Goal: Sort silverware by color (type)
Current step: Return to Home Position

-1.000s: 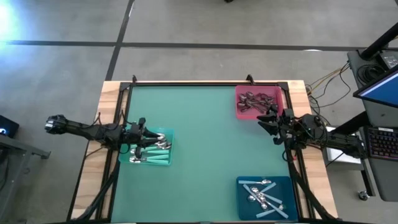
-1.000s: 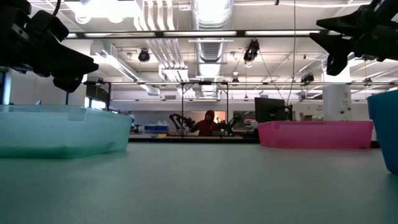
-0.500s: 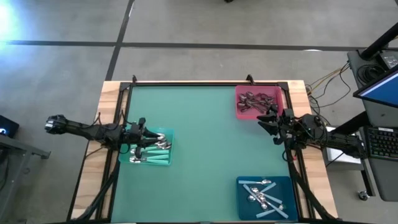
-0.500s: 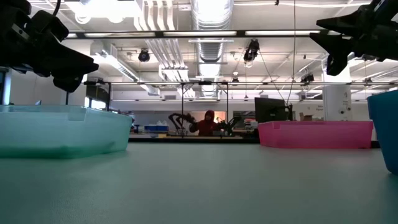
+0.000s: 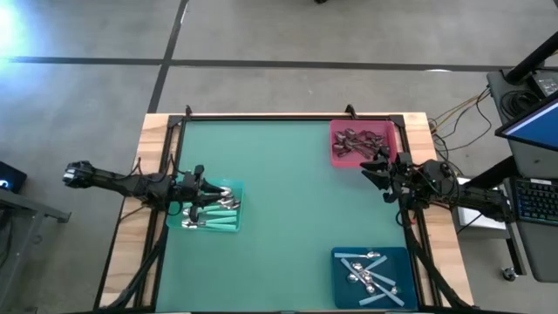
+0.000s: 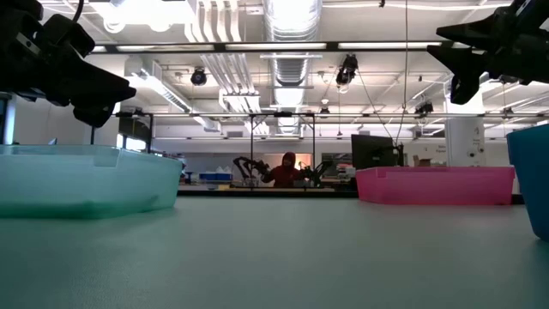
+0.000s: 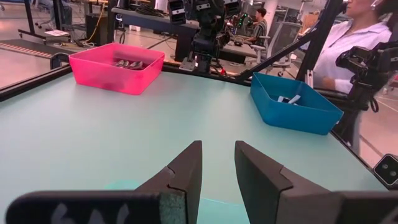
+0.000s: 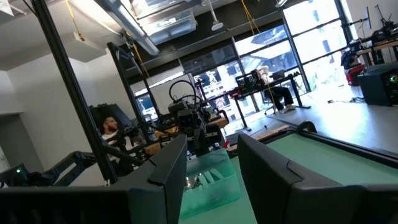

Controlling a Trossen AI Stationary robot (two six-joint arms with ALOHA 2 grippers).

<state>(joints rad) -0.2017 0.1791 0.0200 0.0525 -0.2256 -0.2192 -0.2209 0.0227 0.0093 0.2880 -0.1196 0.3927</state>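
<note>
Teal-handled spoons (image 5: 214, 214) lie in a clear teal tray (image 5: 234, 188) at the table's left. Dark spoons (image 5: 356, 139) sit in a pink tray (image 5: 336, 155) at the far right. Pale-blue spoons (image 5: 370, 272) fill a blue tray (image 5: 342, 283) at the near right. My left gripper (image 5: 204, 187) hangs open over the teal tray's left part, touching nothing; its fingers (image 7: 186, 171) show a gap in the left wrist view. My right gripper (image 5: 374, 170) hovers open just near of the pink tray, above the table, with nothing between its fingers (image 8: 171, 165).
The green table top (image 5: 288, 201) stretches bare between the three trays. A black frame (image 5: 288, 116) runs along the far edge. In the low view the teal tray (image 6: 86, 176), pink tray (image 6: 433, 184) and blue tray (image 6: 533, 172) stand on the table. People sit in the room beyond.
</note>
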